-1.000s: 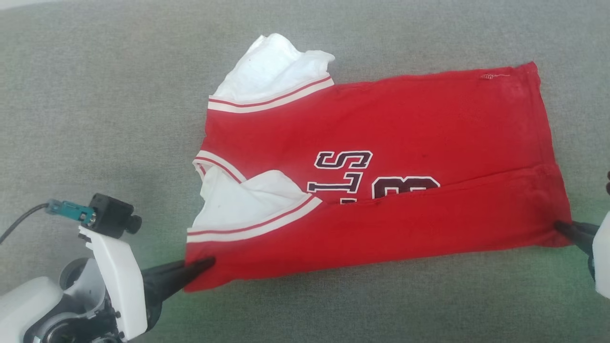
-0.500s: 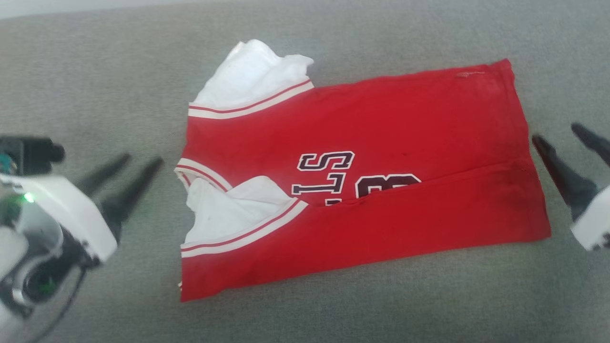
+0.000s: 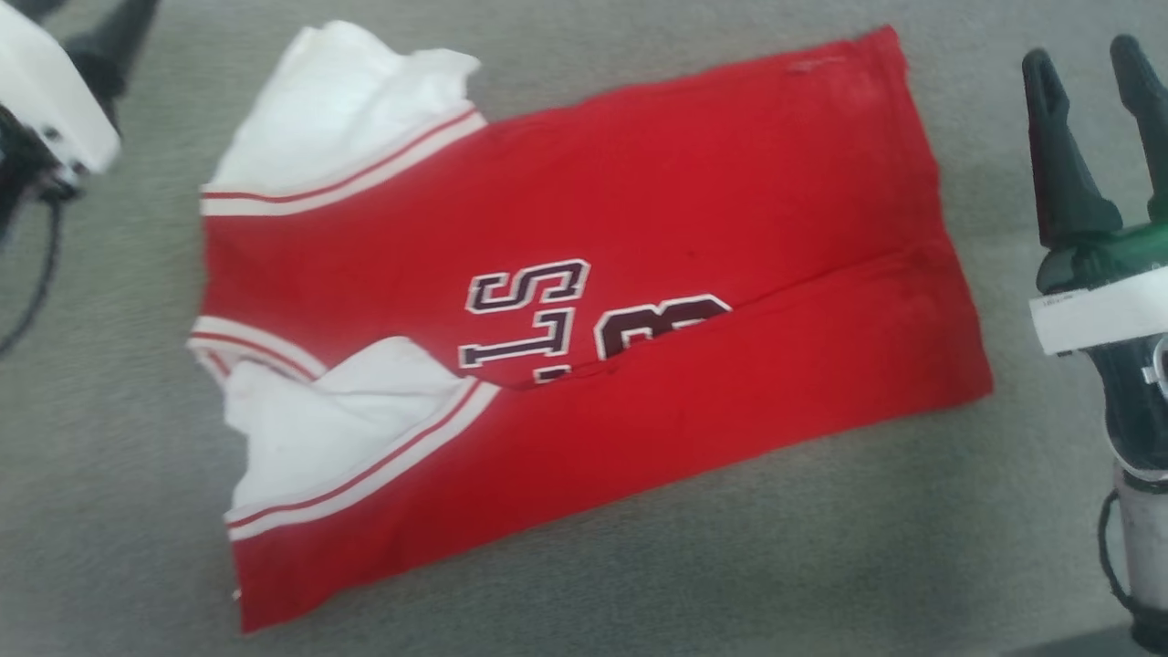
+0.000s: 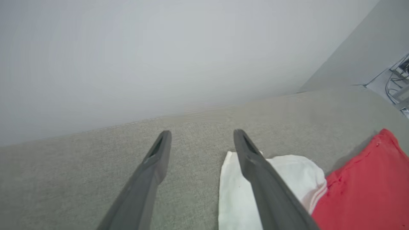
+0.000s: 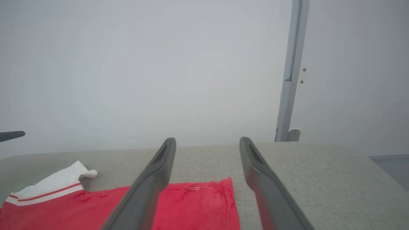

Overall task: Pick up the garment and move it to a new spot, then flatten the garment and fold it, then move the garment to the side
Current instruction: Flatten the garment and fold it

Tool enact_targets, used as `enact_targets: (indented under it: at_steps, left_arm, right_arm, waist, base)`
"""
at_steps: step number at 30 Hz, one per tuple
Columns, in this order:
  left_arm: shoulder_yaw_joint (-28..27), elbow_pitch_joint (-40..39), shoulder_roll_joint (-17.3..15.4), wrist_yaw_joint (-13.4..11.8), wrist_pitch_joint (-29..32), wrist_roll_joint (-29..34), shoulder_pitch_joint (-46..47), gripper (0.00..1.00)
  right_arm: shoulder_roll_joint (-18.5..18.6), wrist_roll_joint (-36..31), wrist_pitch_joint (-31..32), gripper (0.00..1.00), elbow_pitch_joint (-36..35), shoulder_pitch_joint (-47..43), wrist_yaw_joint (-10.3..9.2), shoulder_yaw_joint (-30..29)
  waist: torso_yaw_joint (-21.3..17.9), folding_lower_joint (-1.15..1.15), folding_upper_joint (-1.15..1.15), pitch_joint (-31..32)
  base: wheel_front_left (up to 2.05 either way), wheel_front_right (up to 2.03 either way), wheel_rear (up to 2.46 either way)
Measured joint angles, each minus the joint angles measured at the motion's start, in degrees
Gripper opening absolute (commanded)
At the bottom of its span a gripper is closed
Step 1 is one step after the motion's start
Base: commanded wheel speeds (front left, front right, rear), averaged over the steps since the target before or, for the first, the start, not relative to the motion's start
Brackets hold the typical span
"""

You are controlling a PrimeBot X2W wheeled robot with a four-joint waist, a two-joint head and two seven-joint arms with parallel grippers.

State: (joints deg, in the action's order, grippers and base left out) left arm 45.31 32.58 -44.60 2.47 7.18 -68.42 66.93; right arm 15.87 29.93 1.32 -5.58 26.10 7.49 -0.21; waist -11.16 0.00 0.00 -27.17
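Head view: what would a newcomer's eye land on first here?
The red garment dominates, lying across the grey fabric surface with its near edge folded over the dark lettering and white sleeves at the left end. The right gripper stands open beside its right end; the left gripper is open near the far sleeve.

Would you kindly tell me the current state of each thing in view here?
Shirt: lying flat on the grey surface, near long edge folded over the front.
Left end effector: open, empty, beside the far sleeve.
Right end effector: open, empty, just past the hem.
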Motion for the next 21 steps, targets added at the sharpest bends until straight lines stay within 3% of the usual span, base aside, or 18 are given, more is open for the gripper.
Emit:
enact_targets:
  at_steps: [5,10,11,14,18,19,20,21]
  left_arm:
    - [2.48,8.61,1.37,2.44,12.95,-0.71,7.15,1.00]
    - [4.69,11.68,2.20,4.13,28.83,-4.74,10.33,1.00]
    - [4.69,11.68,2.20,4.13,28.83,-4.74,10.33,1.00]
    - [5.80,12.32,2.21,4.44,36.73,-6.79,11.74,1.00]
    - [6.05,11.71,2.30,4.60,40.08,-8.20,12.90,1.00]
    - [6.24,11.38,2.45,4.61,40.45,-8.32,13.03,0.95]
    - [6.34,11.22,2.65,4.64,41.07,-8.39,13.19,0.67]
    - [6.42,11.06,2.76,4.68,41.79,-8.76,13.35,0.56]
  right_arm:
    - [-1.70,-0.16,-2.05,1.00,0.37,0.04,-0.01,0.59]
    - [-2.00,0.24,-2.85,1.00,1.43,-0.17,-0.01,1.43]
    - [-2.00,0.24,-2.85,1.00,1.43,-0.17,-0.01,1.43]
    - [-2.07,0.73,-3.02,1.00,1.82,-0.29,0.00,1.62]
    - [-1.82,1.45,-3.07,1.00,1.98,-0.23,-0.01,1.81]
    - [-1.77,1.71,-2.89,1.00,2.04,-0.09,-0.01,1.96]
    - [-1.69,1.89,-2.79,1.00,2.13,0.07,0.00,2.11]
    - [-1.57,2.13,-2.67,1.00,2.25,0.14,0.00,2.23]
  waist:
    - [-3.40,0.00,0.00,-2.47]
    - [-5.68,0.00,0.00,-4.26]
    - [-5.68,0.00,0.00,-4.26]
    - [-6.31,0.00,0.00,-4.86]
    - [-6.57,0.00,0.00,-5.61]
    - [-6.57,0.00,0.00,-5.85]
    - [-6.56,0.00,0.00,-6.08]
    - [-6.53,0.00,0.00,-6.30]
  base:
    - [0.00,0.00,0.00]
    - [0.00,0.00,0.00]
    - [0.00,0.00,0.00]
    - [0.00,0.00,0.00]
    - [0.00,0.00,0.00]
    - [0.00,0.00,0.00]
    - [0.00,0.00,0.00]
    - [0.00,0.00,0.00]
